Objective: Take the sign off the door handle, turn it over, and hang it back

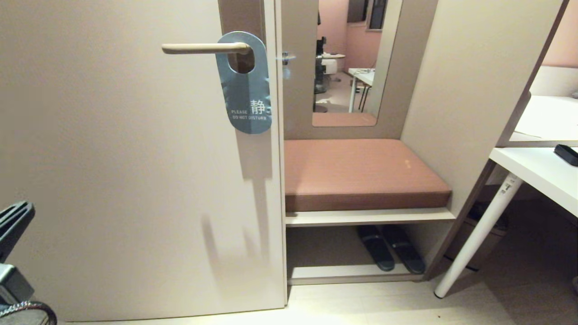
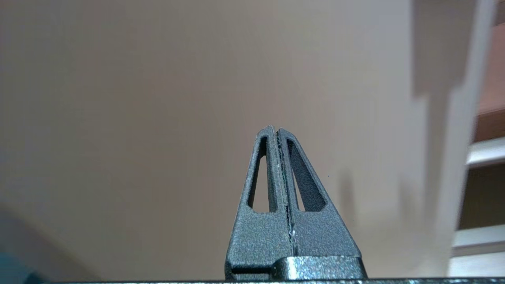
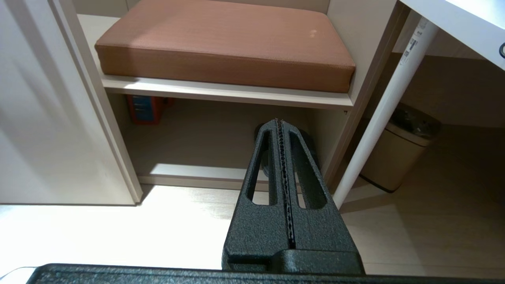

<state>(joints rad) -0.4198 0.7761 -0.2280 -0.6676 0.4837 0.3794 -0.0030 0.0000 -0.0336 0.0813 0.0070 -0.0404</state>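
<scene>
The sign (image 1: 245, 85) hangs on the door handle (image 1: 203, 48) near the top of the head view, its dusty blue face with white text turned outward and its oval hole round the lever's elbow. My left gripper (image 1: 20, 212) shows at the lower left edge of the head view, far below and left of the sign. In the left wrist view that gripper (image 2: 275, 129) is shut with nothing in it, facing the plain door panel. My right gripper (image 3: 279, 120) is shut and empty, low down, pointing at the shelf under the bench; it is outside the head view.
The beige door (image 1: 113, 180) fills the left half. Right of it is a bench with a brown cushion (image 1: 361, 171), dark slippers (image 1: 390, 247) on the shelf below and a mirror (image 1: 350, 63) above. A white desk (image 1: 537, 171) and a bin (image 3: 398, 154) stand at right.
</scene>
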